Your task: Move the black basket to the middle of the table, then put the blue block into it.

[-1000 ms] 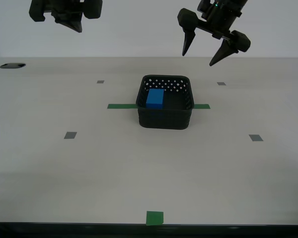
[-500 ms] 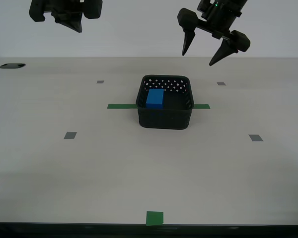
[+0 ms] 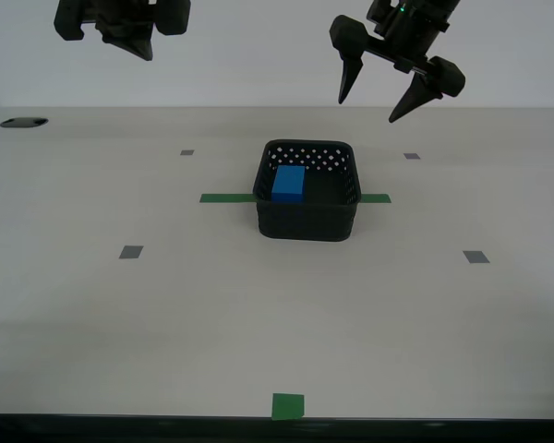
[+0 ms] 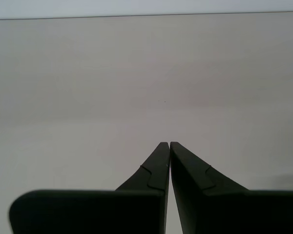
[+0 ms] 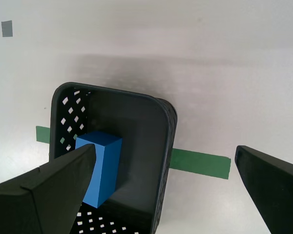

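The black basket (image 3: pixel 307 223) stands at the middle of the table (image 3: pixel 166 314), on the green tape strip (image 3: pixel 223 197). The blue block (image 3: pixel 288 183) lies inside it, toward the exterior view's left wall. My first gripper (image 3: pixel 369 110) hangs open and empty in the air above and behind the basket, toward the exterior view's right. Its wrist view looks down on the basket (image 5: pixel 162 146) and the block (image 5: pixel 103 165) between the open fingers (image 5: pixel 63 180). My second gripper (image 3: pixel 138 48) is shut and empty, high at the exterior view's upper left; its wrist view shows the closed gripper (image 4: pixel 169 144) over bare table.
A green square (image 3: pixel 288 405) marks the table's front edge. Small grey squares (image 3: pixel 130 251) (image 3: pixel 475 257) lie on either side of the basket. A dark hole (image 3: pixel 23 122) sits at the far left corner. The tape strip also shows in the first wrist view (image 5: pixel 200 164).
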### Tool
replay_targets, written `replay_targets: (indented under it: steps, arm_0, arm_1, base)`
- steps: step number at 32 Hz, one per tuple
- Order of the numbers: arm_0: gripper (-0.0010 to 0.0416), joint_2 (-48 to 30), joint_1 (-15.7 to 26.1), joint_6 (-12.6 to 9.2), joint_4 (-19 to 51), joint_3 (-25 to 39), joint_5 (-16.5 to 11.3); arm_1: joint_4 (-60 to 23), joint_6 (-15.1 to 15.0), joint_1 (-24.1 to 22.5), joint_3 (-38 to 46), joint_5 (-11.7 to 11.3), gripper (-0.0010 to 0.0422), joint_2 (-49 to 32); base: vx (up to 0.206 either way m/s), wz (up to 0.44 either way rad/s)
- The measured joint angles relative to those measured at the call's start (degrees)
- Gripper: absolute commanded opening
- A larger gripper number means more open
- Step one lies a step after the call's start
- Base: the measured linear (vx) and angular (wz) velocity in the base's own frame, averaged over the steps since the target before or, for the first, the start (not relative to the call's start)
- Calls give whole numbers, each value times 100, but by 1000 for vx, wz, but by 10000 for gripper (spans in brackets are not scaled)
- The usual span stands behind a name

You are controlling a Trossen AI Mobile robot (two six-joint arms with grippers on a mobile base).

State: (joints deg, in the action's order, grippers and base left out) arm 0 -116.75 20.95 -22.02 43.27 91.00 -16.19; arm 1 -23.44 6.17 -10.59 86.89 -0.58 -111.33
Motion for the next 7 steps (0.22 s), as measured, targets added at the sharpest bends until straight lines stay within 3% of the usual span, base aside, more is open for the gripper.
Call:
replay_targets:
  steps: [7]
  arm_0:
    - [398, 0, -2, 0, 0, 0, 0]
  arm_1:
    - [0, 0, 0, 0, 0, 0, 0]
  base:
    - [0, 0]
